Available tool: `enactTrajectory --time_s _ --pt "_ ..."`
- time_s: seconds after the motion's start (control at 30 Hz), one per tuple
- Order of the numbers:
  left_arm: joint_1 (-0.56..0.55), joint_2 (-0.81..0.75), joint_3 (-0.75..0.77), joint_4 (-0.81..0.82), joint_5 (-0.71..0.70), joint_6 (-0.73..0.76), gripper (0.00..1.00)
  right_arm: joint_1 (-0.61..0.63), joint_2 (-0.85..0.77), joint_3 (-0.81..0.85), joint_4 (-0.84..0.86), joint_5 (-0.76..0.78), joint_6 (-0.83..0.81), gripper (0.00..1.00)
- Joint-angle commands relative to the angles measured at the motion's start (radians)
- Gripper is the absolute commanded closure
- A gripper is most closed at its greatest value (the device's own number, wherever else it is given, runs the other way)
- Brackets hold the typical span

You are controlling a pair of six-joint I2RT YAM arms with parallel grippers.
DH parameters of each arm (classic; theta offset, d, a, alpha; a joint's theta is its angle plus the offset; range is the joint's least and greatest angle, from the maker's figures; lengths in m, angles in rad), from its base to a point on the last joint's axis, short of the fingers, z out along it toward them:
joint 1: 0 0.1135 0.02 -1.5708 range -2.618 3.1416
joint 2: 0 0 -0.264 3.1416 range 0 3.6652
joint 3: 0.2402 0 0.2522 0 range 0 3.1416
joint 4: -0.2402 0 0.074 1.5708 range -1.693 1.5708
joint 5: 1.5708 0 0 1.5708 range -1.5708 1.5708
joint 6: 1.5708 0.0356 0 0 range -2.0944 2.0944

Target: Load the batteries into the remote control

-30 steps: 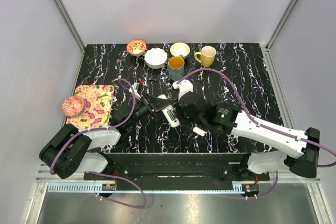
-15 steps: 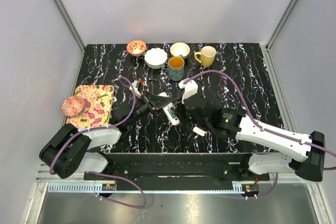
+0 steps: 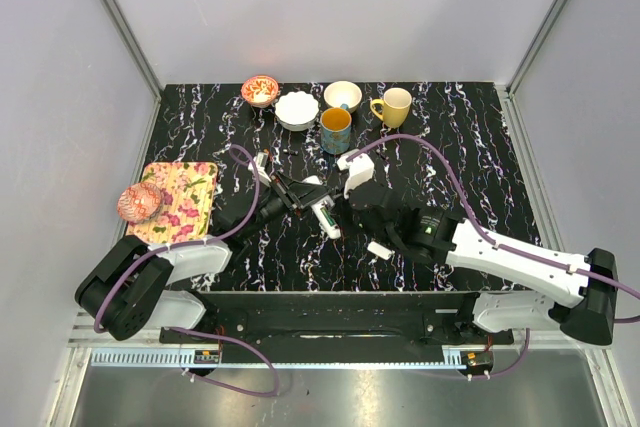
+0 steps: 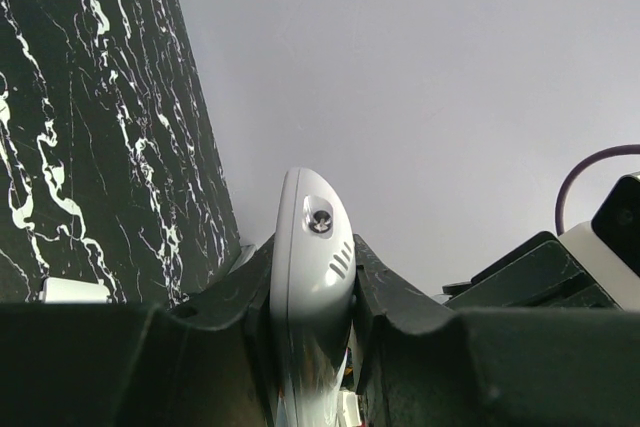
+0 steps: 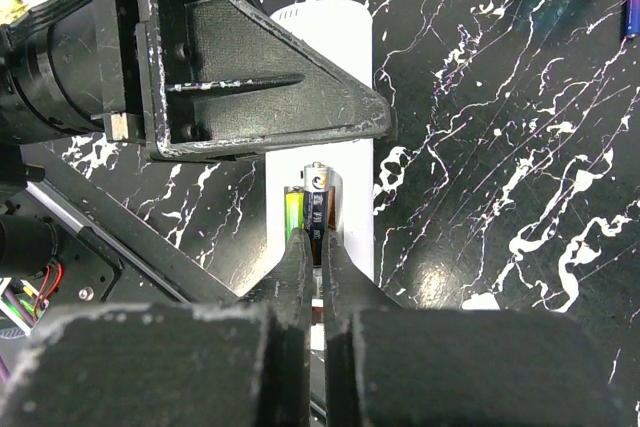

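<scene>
Near the middle of the counter [image 3: 480, 147], the left fingers [image 4: 235, 317] clamp the remote control [image 4: 310, 277]; the right fingers [image 5: 345, 292], closed, press on the end of a dark battery [image 5: 317, 202] in its slot, beside a green battery [image 5: 292, 212].

Centre crowded. Left fingers [image 5: 250, 87] clamp across the remote control [image 5: 335, 22] and cover its far half. Right fingers [image 5: 292, 287], closed, sit at the end of a battery [image 5: 317, 202] in the slot, with little room between the two arms.

Back edge is blocked by a row: red bowl [image 3: 260, 90], white bowl [image 3: 296, 111], small bowl [image 3: 342, 95], blue mug [image 3: 336, 130], yellow mug [image 3: 393, 106].

Flowered board [image 3: 185, 197] fills the left side. White chip [image 3: 378, 249] lies near the front.

Right half of the tabletop [image 3: 480, 157] is open.
</scene>
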Motion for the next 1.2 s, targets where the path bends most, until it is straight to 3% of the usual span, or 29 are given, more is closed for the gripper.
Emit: enactTrajectory --time_s 0.0,0.77,0.9,1.17 --pt "-0.006 -0.010 0.071 0.111 -0.003 -0.029 1.00 -0.004 0.028 0.000 -0.071 0.015 -0.014 0.95" --pt "-0.006 -0.013 0.063 0.106 0.000 -0.018 1.00 -0.003 0.026 0.020 -0.092 0.064 0.012 0.62" --pt "-0.006 -0.002 0.057 0.118 -0.002 -0.022 1.00 -0.003 0.012 0.066 -0.095 0.085 0.017 0.52" --pt "-0.009 0.007 0.046 0.132 -0.002 -0.020 1.00 -0.004 -0.041 0.115 -0.117 0.137 0.032 0.45"
